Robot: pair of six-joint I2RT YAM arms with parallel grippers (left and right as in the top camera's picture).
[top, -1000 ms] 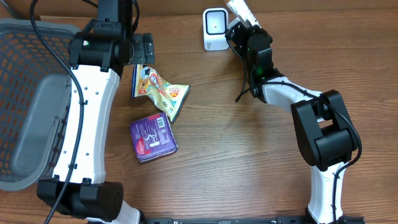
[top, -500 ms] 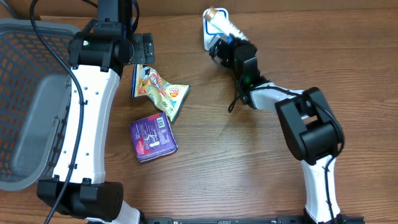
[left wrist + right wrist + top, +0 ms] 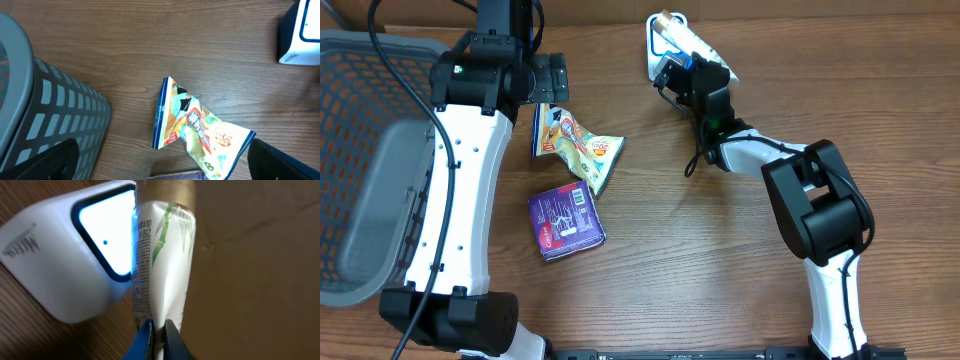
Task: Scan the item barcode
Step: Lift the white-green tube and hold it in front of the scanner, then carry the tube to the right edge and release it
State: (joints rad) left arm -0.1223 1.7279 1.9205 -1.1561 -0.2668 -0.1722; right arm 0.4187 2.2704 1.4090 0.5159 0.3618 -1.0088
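Right pincer (image 3: pixel 157 330) clenched tube (image 3: pixel 162 265) at scanner (image 3: pixel 60 285), left pincer (image 3: pixel 546 78) hung released; judged barcode should face lit window (image 3: pixel 107 235) squarely.

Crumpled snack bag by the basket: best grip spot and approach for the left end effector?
On the snack bag, likely the raised blue-edged fold, from straight above, pinching across the ridge: it stands up off the table while the rest lies flatter.
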